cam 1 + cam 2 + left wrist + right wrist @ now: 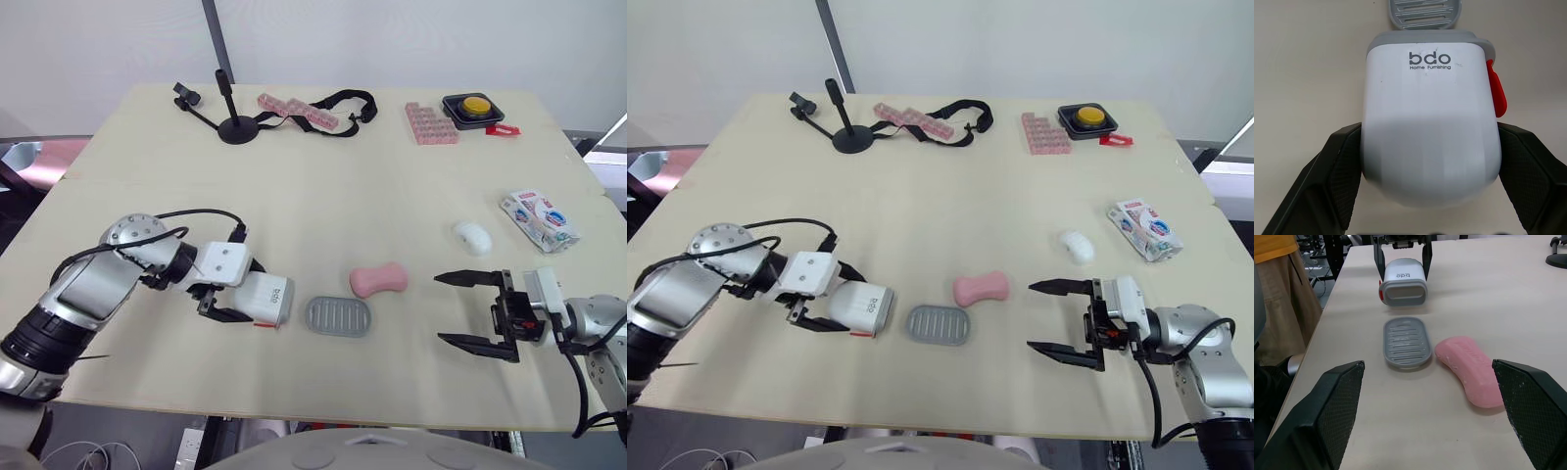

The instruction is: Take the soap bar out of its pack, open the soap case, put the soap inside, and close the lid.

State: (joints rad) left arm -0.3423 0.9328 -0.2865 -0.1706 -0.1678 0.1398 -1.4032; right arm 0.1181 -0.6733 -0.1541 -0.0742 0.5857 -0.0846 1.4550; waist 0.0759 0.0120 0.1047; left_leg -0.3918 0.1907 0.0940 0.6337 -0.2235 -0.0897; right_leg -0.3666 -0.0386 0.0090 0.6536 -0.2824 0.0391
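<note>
The white soap case (266,298) with a grey rim and a red latch lies on its side near the front left of the table. My left gripper (245,292) is shut on it, one black finger (1344,161) pressed against each side. To its right a grey ribbed tray (338,316) lies flat. Beyond the tray the bare pink soap bar (379,280) rests on the table. My right gripper (440,307) hovers open and holds nothing, to the right of the soap, its fingers pointing at it. The empty soap pack (539,220) lies at the right edge.
A small white lump (472,237) lies between the soap and the pack. Along the far edge stand a black stand (235,125), a black strap (345,102), two pink trays (431,123) and a yellow button box (473,108). The table's front edge (294,416) is close.
</note>
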